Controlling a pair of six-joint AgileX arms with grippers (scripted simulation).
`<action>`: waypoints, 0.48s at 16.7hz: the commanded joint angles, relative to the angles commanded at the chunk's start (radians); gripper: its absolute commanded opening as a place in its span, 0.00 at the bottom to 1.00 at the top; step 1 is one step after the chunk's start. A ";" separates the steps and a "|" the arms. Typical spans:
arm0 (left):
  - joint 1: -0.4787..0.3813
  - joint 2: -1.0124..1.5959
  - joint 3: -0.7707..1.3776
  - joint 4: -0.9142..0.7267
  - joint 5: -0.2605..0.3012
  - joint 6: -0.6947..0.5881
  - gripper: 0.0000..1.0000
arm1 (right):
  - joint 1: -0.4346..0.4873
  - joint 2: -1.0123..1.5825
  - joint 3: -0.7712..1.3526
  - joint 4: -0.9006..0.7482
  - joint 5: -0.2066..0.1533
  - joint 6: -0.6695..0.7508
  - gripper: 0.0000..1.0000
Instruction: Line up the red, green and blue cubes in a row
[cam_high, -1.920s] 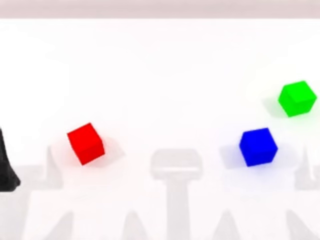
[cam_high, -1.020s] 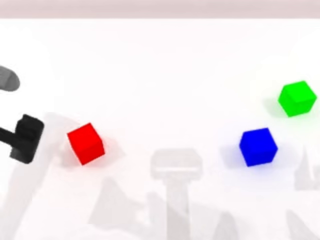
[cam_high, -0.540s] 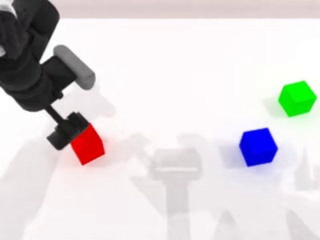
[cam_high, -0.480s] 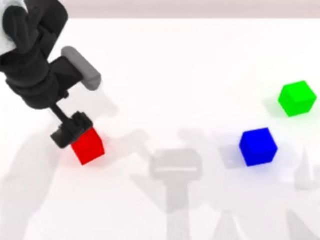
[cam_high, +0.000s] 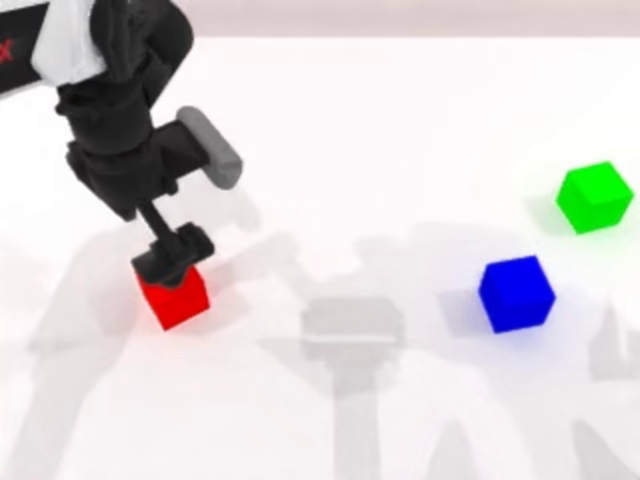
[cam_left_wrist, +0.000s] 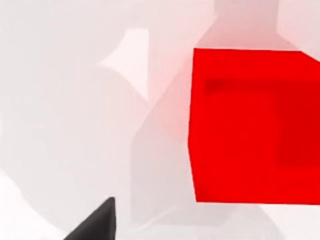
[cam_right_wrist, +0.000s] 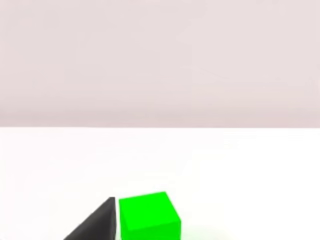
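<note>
- Left gripper (cam_high: 172, 262) is over the red cube (cam_high: 176, 297), covering its top edge near the table's (cam_high: 380, 140) left side; I can't tell whether the fingers are spread or pinched on it.
- Blue cube (cam_high: 516, 293) sits toward the right edge.
- Green cube (cam_high: 594, 197) lies just beyond it, close to the right edge, apart.
- Right arm isn't in the top view.

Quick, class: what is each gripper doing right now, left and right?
Left gripper: over the red cube; open or shut cannot be told.
Right gripper: not in the top view; state cannot be told.
</note>
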 joint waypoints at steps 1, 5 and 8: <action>0.000 0.000 0.000 0.000 0.000 0.000 1.00 | 0.000 0.000 0.000 0.000 0.000 0.000 1.00; 0.003 0.004 -0.016 0.019 0.000 0.001 1.00 | 0.000 0.000 0.000 0.000 0.000 0.000 1.00; 0.002 0.043 -0.079 0.122 0.000 0.002 1.00 | 0.000 0.000 0.000 0.000 0.000 0.000 1.00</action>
